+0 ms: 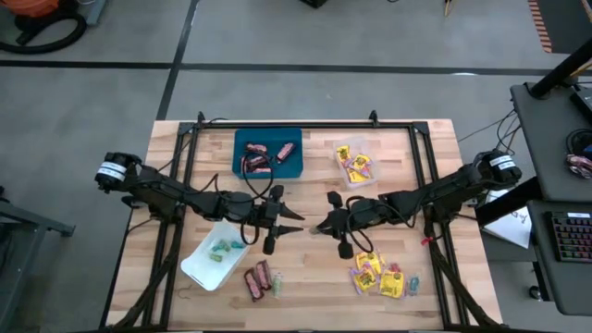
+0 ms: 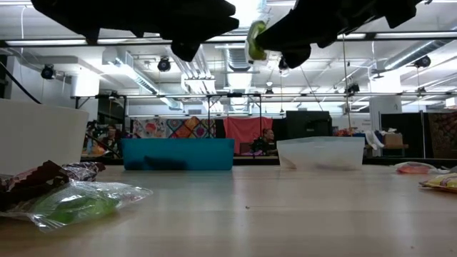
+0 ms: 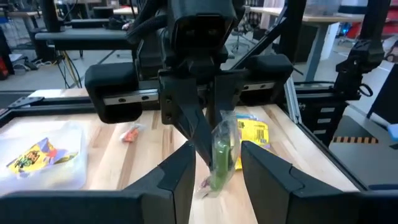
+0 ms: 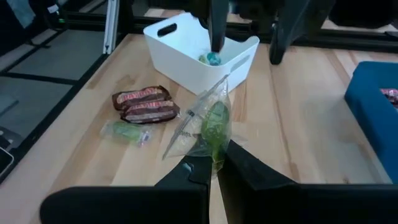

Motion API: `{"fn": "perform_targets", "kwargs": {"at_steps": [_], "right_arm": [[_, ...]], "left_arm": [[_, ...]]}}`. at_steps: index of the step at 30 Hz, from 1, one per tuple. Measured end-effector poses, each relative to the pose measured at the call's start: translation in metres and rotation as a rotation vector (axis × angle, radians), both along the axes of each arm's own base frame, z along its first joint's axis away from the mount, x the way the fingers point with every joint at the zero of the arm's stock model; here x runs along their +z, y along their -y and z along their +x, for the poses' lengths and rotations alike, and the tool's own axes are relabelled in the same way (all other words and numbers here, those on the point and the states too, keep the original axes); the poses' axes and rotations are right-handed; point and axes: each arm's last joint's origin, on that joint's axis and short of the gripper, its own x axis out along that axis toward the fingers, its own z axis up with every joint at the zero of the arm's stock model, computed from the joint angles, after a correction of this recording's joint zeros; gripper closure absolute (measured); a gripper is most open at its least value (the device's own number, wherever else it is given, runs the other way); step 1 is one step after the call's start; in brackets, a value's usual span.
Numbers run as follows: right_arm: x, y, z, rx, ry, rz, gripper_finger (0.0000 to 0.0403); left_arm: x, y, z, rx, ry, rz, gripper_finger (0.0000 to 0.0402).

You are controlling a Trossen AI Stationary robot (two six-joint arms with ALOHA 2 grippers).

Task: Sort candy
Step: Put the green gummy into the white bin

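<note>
Nearest you in the low view, a green sweet in clear wrap (image 2: 75, 203) lies on the desk (image 2: 285, 214) beside a brown-red mini bar (image 2: 32, 182). Above mid-desk, your right gripper (image 4: 214, 167) is pinched shut on another green sweet (image 4: 216, 124), holding it up facing the left gripper (image 1: 294, 222), probably to pass it toward the white tray (image 1: 205, 268) on the left arm's side. The left gripper's fingers (image 3: 180, 171) stand partly apart just short of the sweet without clearly touching it. Yellow packets (image 1: 379, 277) wait near the right arm; more bars sit in the blue tray (image 1: 268, 157). You can't see whether the wrap touches the left fingers, and the low view crops both arms.
</note>
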Motion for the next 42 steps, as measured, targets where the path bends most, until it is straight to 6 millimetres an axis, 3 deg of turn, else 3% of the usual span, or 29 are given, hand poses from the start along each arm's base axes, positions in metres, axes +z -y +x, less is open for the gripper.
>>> {"fn": "perform_targets", "kwargs": {"at_steps": [7,14,19,27,31,37,42], "right_arm": [[0.002,0.000,0.000,0.003,0.013,-0.005,0.0390],[0.000,0.000,-0.001,0.009,-0.005,-0.010,0.0390],[0.000,0.000,-0.001,0.012,-0.008,-0.009,0.0390],[0.000,0.000,-0.001,-0.006,-0.011,0.007,0.0385],[0.000,0.001,-0.001,-0.024,-0.009,0.011,0.0355],[0.004,0.003,-0.002,-0.057,-0.001,0.043,0.0285],[0.006,0.004,-0.003,-0.085,-0.002,0.082,0.0236]], "left_arm": [[-0.024,0.004,0.019,-0.013,0.011,-0.003,0.0288],[-0.030,0.008,0.037,-0.044,0.001,-0.003,0.0288],[-0.029,0.009,0.039,-0.066,0.006,0.039,0.0291],[-0.027,0.005,0.036,-0.056,-0.003,0.053,0.0364],[-0.022,0.003,0.032,-0.046,-0.035,0.042,0.0395],[-0.008,0.001,0.022,-0.045,-0.085,0.033,0.0397],[0.010,-0.003,-0.001,-0.047,-0.204,0.013,0.0400]]}}
